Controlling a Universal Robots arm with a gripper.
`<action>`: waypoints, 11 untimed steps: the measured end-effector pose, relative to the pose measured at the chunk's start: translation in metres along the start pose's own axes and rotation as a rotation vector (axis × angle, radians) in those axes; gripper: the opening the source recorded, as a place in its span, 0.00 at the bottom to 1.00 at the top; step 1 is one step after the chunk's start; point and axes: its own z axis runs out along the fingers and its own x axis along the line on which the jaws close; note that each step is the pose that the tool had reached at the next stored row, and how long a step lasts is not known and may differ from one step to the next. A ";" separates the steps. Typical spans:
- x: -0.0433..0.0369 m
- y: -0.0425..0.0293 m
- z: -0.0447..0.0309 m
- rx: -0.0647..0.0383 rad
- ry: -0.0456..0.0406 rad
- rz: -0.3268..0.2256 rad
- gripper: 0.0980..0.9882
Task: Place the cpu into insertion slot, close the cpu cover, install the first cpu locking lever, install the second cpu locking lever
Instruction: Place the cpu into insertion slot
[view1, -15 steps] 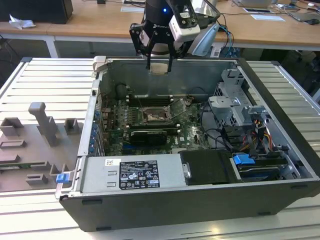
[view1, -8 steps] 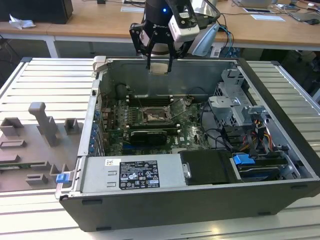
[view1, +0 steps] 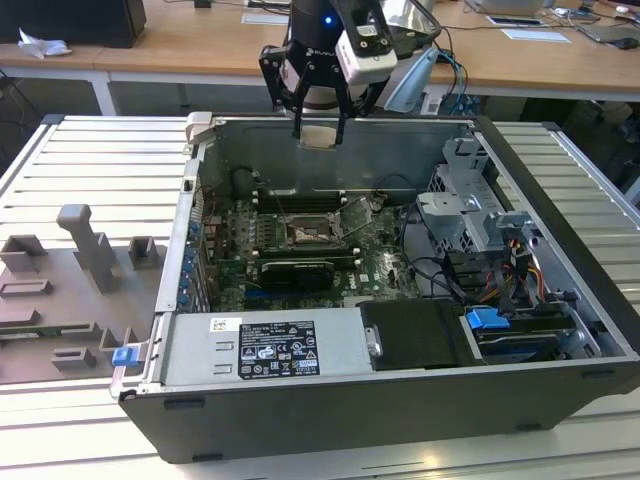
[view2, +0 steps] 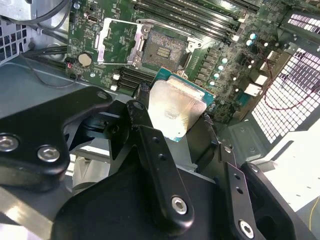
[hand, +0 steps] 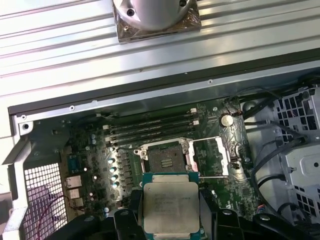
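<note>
**Claw held the CPU above the open socket**

The claw (view1: 318, 128) gripped the cpu (hand: 170, 207) by 2 opposite edges. The chip was flat and square, with a pale silvery metal top on a green base. It hung over the open computer case (view1: 350, 420) on the ribbed counter (view1: 90, 150). The dark-centred insertion slot (hand: 169, 159) lay bare, with the cpu cover (hand: 212, 157) swung open beside it.
</note>
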 end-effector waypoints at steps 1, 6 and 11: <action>0.0000 0.0000 0.0000 0.000 -0.0003 0.003 0.50; 0.0000 0.0000 0.0000 0.000 -0.0011 0.012 0.50; 0.0000 0.0000 0.0000 0.000 -0.0019 0.021 0.50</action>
